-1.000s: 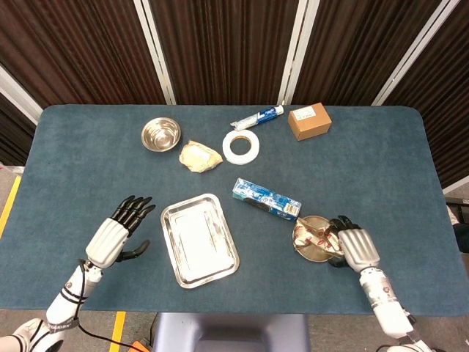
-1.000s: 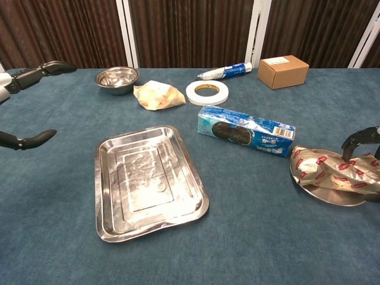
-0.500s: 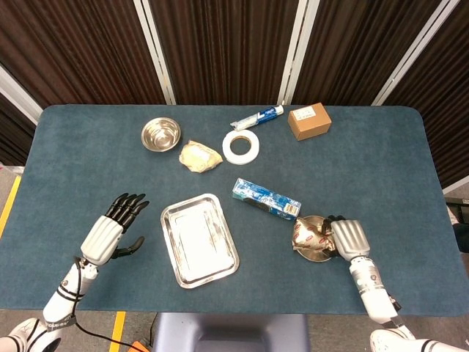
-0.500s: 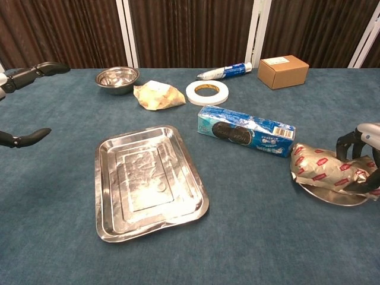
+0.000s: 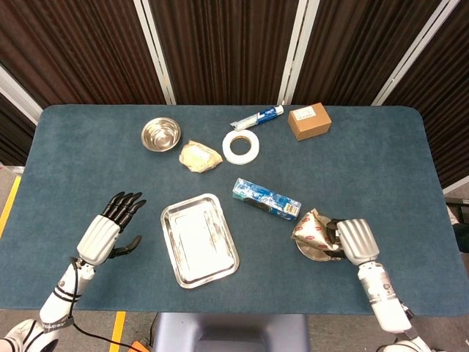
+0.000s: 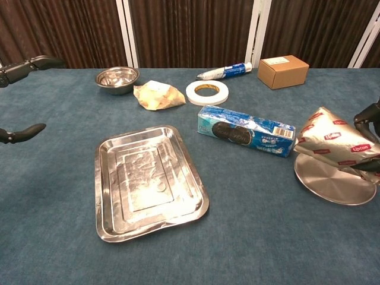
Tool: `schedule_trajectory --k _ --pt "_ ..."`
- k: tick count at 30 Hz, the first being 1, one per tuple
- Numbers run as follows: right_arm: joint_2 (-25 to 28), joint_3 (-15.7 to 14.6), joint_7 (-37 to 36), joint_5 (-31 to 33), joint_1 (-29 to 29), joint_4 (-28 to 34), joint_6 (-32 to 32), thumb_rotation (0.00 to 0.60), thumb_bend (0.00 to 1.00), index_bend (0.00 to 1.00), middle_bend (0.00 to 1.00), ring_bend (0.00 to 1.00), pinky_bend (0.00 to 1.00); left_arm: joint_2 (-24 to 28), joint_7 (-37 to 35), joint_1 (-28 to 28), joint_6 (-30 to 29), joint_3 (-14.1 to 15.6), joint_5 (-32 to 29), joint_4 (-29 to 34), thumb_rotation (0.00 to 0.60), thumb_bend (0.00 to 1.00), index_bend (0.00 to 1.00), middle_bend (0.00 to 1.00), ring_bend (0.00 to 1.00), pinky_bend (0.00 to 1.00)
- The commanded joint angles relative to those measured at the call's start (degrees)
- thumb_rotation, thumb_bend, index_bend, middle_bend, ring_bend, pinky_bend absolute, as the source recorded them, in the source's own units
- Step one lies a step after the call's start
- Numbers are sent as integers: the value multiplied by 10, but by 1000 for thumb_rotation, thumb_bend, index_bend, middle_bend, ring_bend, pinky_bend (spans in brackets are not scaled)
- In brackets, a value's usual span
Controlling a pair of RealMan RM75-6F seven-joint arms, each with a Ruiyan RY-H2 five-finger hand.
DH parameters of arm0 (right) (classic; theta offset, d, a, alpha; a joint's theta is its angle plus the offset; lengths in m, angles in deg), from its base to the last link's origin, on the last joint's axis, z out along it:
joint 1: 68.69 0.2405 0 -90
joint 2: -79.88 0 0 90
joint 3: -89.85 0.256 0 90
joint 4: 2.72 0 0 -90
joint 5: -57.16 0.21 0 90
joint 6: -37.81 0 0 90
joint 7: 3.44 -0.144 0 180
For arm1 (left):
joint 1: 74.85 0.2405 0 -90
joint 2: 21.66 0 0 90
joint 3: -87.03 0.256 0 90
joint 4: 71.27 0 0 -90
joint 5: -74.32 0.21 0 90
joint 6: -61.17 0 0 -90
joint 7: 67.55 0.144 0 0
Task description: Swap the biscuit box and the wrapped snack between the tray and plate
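My right hand [image 5: 352,240] grips the wrapped snack [image 6: 333,141], a silvery packet with red labels, and holds it tilted just above the round metal plate [image 6: 333,183] at the front right. The blue biscuit box [image 5: 266,199] lies flat on the table between the plate and the empty steel tray [image 5: 198,240]. My left hand [image 5: 108,229] hovers open over the table left of the tray, fingers spread, holding nothing. In the chest view the right hand's dark fingers [image 6: 368,116] show at the frame's right edge.
Along the back stand a small steel bowl [image 5: 161,133], a crumpled beige packet [image 5: 199,155], a white tape roll [image 5: 242,146], a blue-and-white tube [image 5: 258,116] and a brown cardboard box [image 5: 309,121]. The table's front edge [image 5: 234,312] runs just below the tray.
My right hand closed on the wrapped snack and lifted it off the plate, tipping it upward. The left hand drifted slightly left and back, still open.
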Motion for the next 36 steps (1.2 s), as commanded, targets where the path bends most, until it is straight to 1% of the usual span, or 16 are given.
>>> schedule_trajectory --k 1,5,6,7,9,10,12,13,15,17,20,23,27,30,33,36 --pt "21 -26 -13 -46 5 47 8 600 423 874 763 805 1000 6 7 3 -2 -3 2 9 600 384 0 0 0 0" --pt "-6 -38 36 -59 31 66 53 600 423 864 763 799 1000 13 17 8 -5 -6 4 21 600 384 0 0 0 0" --pt "-16 -38 49 -56 38 65 65 600 423 822 763 778 998 15 20 10 -5 -7 4 23 600 384 0 0 0 0" --pt "-32 -38 62 -50 46 59 81 600 422 716 738 716 955 17 21 11 -4 -8 2 25 600 385 0 0 0 0" --pt "-50 -39 70 -32 62 52 118 600 420 446 594 540 766 19 22 14 0 -9 -1 27 600 385 0 0 0 0" --pt "-53 -38 69 -24 68 52 132 600 409 226 421 370 582 20 22 15 1 -9 -2 27 600 385 0 0 0 0" --pt "-48 -36 69 -14 76 59 147 600 360 30 194 150 387 23 20 18 1 -10 -3 29 600 385 0 0 0 0" --pt "-37 -34 75 -9 76 69 146 600 303 0 87 55 295 25 19 19 1 -11 -4 28 600 385 0 0 0 0" --pt "-14 -31 79 -8 71 94 130 600 210 0 9 1 184 27 14 22 -1 -14 -5 27 600 385 0 0 0 0" --pt "19 -34 51 -14 67 123 125 600 147 0 0 0 96 29 9 24 -1 -16 -7 25 600 384 0 0 0 0" --pt "84 -32 -30 -34 61 157 107 600 119 0 0 0 58 30 -2 27 -2 -19 -9 24 600 384 0 0 0 0" --pt "106 3 -76 -29 50 144 53 600 116 0 0 0 59 31 -6 28 -3 -21 -7 22 600 384 0 0 0 0" --pt "110 68 -82 77 95 135 107 600 116 0 0 0 59 32 -10 27 -3 -23 -1 22 600 383 0 0 0 0" --pt "77 112 -22 194 164 96 174 600 116 0 0 0 59 32 -13 28 -5 -25 0 19 600 384 0 0 0 0" --pt "21 130 54 308 228 39 209 600 117 0 0 0 59 32 -20 28 -3 -27 0 17 600 384 0 0 0 0" --pt "-26 132 115 406 282 -9 225 600 117 0 0 0 59 34 -19 29 -1 -27 1 15 600 385 0 0 0 0"
